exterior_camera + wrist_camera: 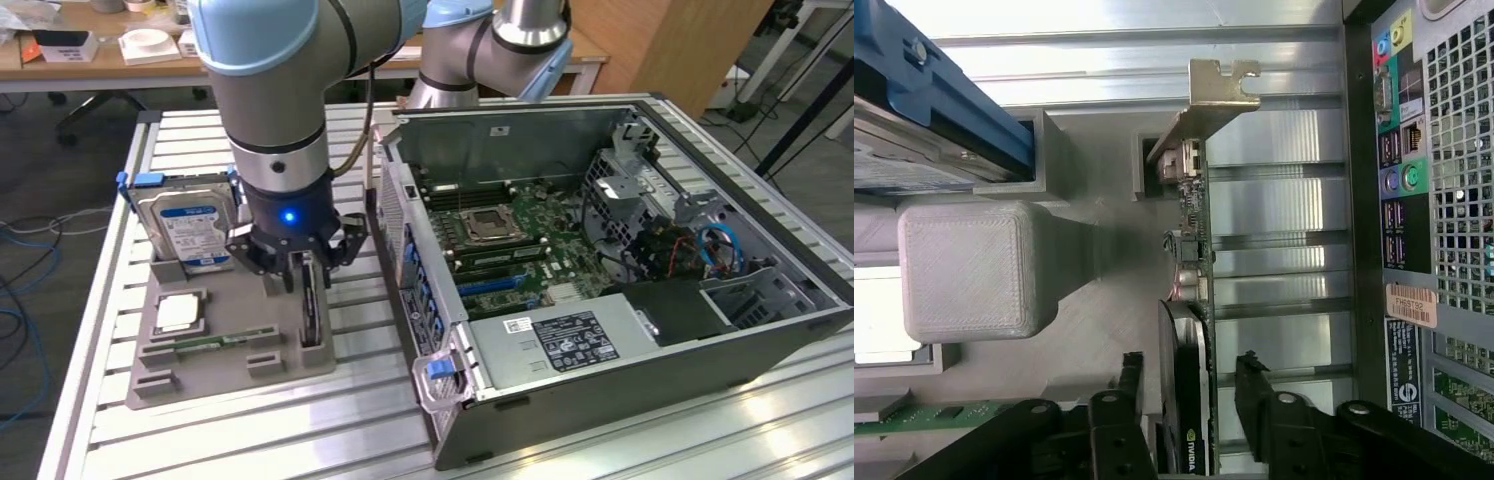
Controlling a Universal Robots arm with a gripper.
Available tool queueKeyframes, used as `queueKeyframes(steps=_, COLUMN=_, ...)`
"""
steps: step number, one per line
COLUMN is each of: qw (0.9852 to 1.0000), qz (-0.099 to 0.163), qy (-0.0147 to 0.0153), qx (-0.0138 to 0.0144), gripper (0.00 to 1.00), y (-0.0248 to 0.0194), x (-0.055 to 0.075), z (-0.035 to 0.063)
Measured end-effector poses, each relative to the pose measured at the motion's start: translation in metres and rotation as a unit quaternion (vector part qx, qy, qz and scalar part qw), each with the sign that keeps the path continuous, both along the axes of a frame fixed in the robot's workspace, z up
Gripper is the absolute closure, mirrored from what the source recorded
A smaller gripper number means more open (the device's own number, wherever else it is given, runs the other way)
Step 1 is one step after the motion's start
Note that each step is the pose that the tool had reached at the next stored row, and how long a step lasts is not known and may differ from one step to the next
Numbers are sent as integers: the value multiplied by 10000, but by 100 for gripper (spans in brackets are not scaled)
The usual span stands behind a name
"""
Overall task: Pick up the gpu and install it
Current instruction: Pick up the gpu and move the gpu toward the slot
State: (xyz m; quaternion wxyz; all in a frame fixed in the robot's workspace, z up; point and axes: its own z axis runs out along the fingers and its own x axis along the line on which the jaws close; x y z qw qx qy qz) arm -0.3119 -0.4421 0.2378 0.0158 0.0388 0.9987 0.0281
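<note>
**Tool spread astride the gpu in its tray slot**

We read the exterior view as a clock dial. The gpu (311,318) stands on its long edge in a narrow slot of the grey tray (200,375). Its long axis runs roughly from 12 to 6 o'clock, parallel to the near wall of the computer case (441,400). The tray sits on the slatted metal surface (267,430) at about 9 o'clock from the case.

The arm (274,90) comes down from 12 o'clock, and the tool (304,272) hangs over the upper end of the card.

The tray also holds a hard drive (187,228) standing upright at its 12 o'clock end. A processor (180,312) lies flat below it, and a green memory stick (200,343) lies toward 6 o'clock. The case lies open, with its motherboard (514,240) exposed.

The wrist view gives what the exterior view hides. There the gpu (1189,300) is seen edge-on as a thin strip, with its metal bracket (1216,95) at the end nearer the blue-railed hard drive (934,110). The tool (1189,392) is spread, with one of its fingers (1126,400) on each side of the card and a gap visible on both sides. The case's rear panel (1402,160), with its coloured ports, runs alongside the card.
</note>
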Motion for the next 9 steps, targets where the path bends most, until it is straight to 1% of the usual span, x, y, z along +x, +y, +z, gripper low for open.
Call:
queueKeyframes(steps=1, qw=10000, qz=0, qy=0, qx=0, gripper=48, y=0, x=0, z=0)
queueKeyframes(steps=2, qw=10000, qz=0, qy=0, qx=0, gripper=55, y=0, x=0, z=0)
queueKeyframes(steps=7, qw=10000, qz=0, qy=0, qx=0, gripper=56, y=0, x=0, z=0)
queueKeyframes(steps=8, qw=10000, qz=0, qy=0, qx=0, gripper=64, y=0, x=0, z=0)
queueKeyframes(steps=9, qw=10000, qz=0, qy=0, qx=0, gripper=64, y=0, x=0, z=0)
